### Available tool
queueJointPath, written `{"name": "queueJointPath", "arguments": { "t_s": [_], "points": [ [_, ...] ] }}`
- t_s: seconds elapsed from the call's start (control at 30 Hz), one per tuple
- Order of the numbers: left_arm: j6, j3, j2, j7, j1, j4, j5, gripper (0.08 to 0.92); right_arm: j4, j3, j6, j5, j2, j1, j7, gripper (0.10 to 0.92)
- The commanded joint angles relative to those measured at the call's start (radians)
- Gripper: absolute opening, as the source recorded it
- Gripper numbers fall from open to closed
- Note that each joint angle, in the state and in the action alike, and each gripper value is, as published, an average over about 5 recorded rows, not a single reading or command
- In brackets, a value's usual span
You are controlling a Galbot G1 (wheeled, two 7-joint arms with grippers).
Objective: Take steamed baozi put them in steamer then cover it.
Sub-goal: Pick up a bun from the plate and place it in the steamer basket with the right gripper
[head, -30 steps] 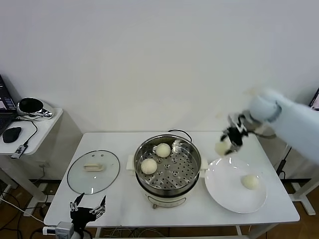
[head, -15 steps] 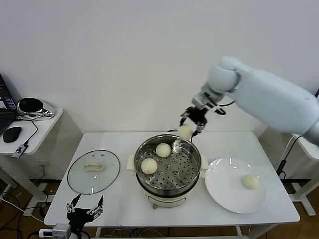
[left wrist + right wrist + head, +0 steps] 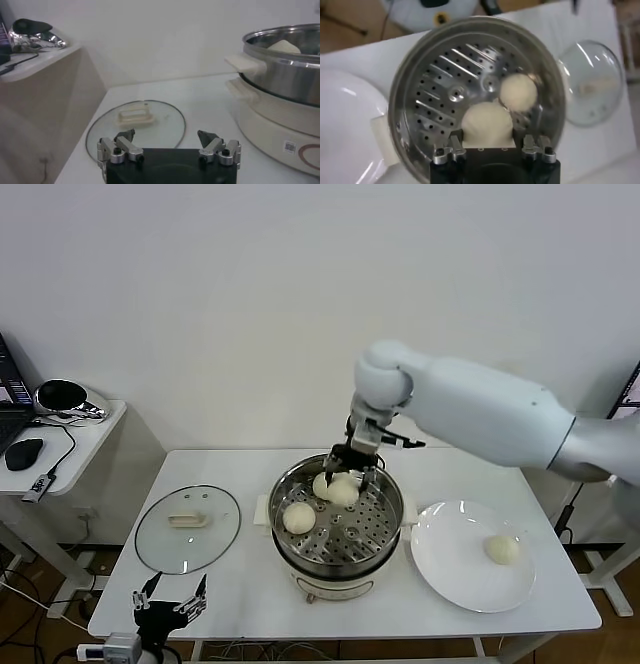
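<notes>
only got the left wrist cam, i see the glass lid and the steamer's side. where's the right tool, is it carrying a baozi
observer: The right tool is low over the steamer, with the held baozi between its fingers, just above the perforated tray.
operator: how many are in there already
observer: Two: a front-left baozi and a back baozi right beside the held one.
operator: any left to fetch
observer: A last baozi lies on the white plate, to the steamer's right. The left tool is open at the table's front edge, near the glass lid.
</notes>
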Motion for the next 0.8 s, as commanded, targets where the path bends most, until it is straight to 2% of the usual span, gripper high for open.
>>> {"name": "queueJointPath", "arguments": {
  "t_s": [0.03, 0.3, 0.8],
  "points": [
    [-0.001, -0.001, -0.001, -0.001, -0.002, 0.002, -0.001, 0.823, 0.049, -0.021, 0.194, -0.168, 0.024, -0.054, 0.026, 0.611],
    [-0.001, 0.002, -0.005, -0.002, -0.004, 0.011, -0.001, 0.823, 0.088, -0.021, 0.229, -0.174, 0.021, -0.074, 0.055, 0.614],
    [-0.001, -0.001, 0.001, -0.002, -0.004, 0.015, -0.004, 0.823, 0.088, -0.042, 0.201, -0.07, 0.043, -0.096, 0.056, 0.619]
  ]
}}
